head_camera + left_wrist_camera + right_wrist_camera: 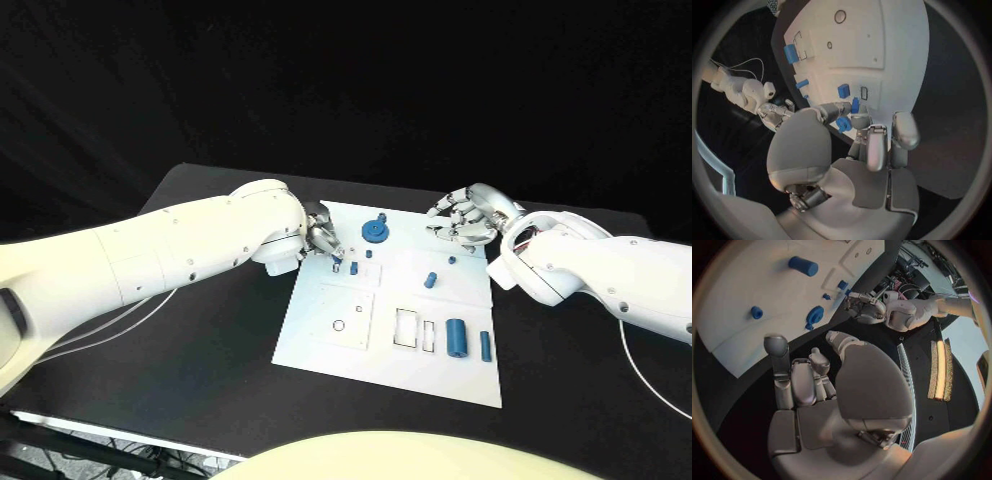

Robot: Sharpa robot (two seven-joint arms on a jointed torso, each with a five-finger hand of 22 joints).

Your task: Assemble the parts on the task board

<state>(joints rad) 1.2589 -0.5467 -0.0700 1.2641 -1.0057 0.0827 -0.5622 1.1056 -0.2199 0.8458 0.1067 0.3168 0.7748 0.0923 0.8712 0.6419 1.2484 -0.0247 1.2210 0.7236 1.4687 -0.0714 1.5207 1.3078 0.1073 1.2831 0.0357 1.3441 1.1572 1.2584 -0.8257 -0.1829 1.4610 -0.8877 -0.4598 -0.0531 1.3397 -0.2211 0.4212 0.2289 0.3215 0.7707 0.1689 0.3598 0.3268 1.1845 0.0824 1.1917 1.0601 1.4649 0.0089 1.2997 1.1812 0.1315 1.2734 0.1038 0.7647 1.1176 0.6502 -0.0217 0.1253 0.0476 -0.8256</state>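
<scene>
Left hand is at the far left edge of the task board, fingers drawn together on a small blue peg. In the left wrist view the peg stands between the fingertips, its long axis roughly upright to the board. A small rectangular slot lies just beside the peg, with a blue block close by.

Right hand hovers off the far right corner of the board, fingers loosely curled, holding nothing.

Blue wheel sits on the board between the two hands, nearer the left one. Large cylinder and a slimmer bar lie near the board's front right, long axes running front to back, well apart from both hands.

Judgement: the left hand is placing the peg; the move depends on keeping it upright over its hole. Cannot tell whether it is already seated.
</scene>
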